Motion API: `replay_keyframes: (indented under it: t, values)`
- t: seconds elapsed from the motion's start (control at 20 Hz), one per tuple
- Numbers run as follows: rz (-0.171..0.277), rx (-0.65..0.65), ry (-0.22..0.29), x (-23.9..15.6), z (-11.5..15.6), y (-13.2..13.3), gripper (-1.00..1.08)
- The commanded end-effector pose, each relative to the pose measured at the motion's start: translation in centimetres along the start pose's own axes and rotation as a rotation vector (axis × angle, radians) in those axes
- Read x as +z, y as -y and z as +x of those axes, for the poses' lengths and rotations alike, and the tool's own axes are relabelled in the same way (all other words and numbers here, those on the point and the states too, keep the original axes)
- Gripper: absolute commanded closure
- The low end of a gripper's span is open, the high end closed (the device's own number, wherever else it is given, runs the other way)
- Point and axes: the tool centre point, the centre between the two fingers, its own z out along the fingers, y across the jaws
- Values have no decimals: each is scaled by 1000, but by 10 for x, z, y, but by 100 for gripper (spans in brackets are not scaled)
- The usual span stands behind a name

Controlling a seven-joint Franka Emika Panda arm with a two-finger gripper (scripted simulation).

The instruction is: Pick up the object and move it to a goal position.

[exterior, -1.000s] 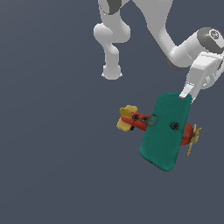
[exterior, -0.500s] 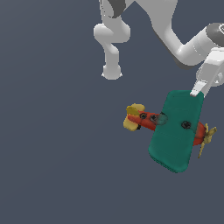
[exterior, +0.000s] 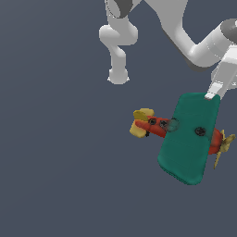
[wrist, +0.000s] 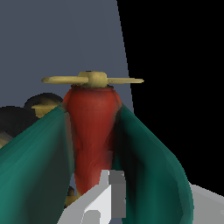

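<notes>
Only a flat, matte slate-grey ground (exterior: pixel 55 176) all around; no seams, no texture. Evenly lit, without hard shadows; in the wrist view, cut off beside pure black void (wrist: pixel 175 65).

A plain, flat, dark slate-grey surface (exterior: pixel 55 176) fills the exterior view from edge to edge, matte and without marks or seams. In the wrist view the same grey surface (wrist: pixel 57 39) shows as a band that ends at a straight edge against a featureless black area (wrist: pixel 175 65).
</notes>
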Motion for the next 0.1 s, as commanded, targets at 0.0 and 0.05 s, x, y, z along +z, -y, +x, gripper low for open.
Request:
replay_keyframes:
  t: [0.0,0.05]
  values:
    - [-5,5,-1,0,3,-11,108]
    - [-5,5,-1,0,3,-12,108]
